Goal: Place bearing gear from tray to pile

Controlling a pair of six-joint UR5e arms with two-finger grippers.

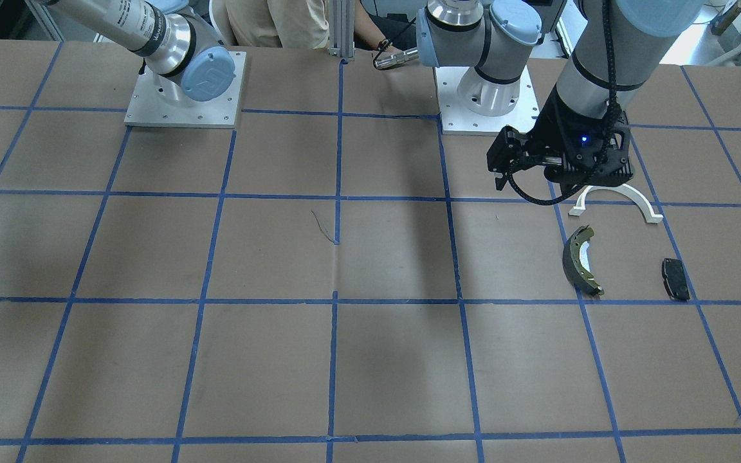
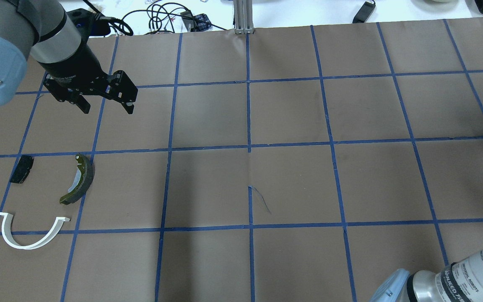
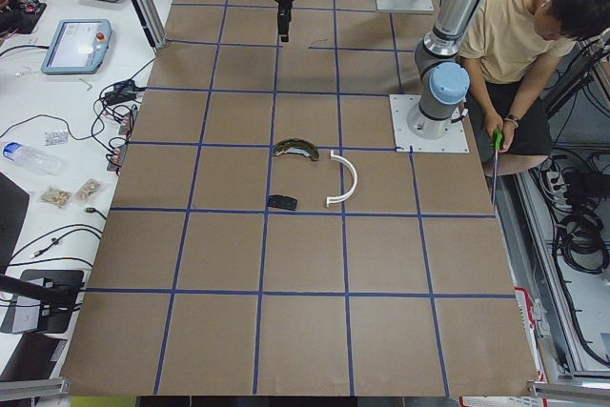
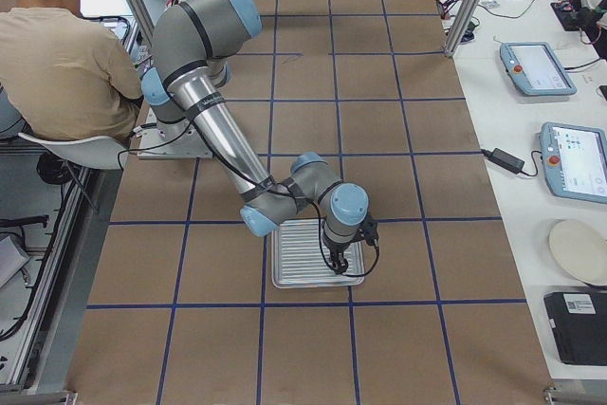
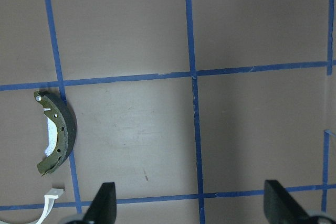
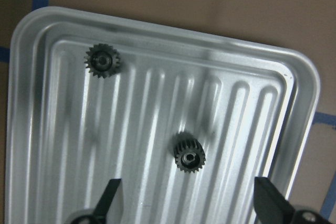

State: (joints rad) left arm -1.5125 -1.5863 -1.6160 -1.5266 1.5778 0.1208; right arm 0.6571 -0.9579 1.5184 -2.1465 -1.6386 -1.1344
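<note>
Your right gripper (image 6: 186, 182) hangs over the ribbed silver tray (image 6: 168, 32), fingers spread wide and holding nothing. One bearing gear (image 6: 189, 153) lies on the tray floor just ahead of the gap between them; a second gear (image 6: 103, 60) sits near a corner. Your left gripper (image 2: 108, 110), also spread and empty, hovers over bare table near the pile (image 1: 576, 257): brake shoe (image 2: 85, 178), black pad (image 2: 21, 169), white arch (image 2: 25, 247).

tray (image 6: 68, 145) silver, ribbed | gears (image 6: 189, 154) black | table (image 2: 292, 180) brown, blue grid | arch (image 2: 27, 245) white
</note>
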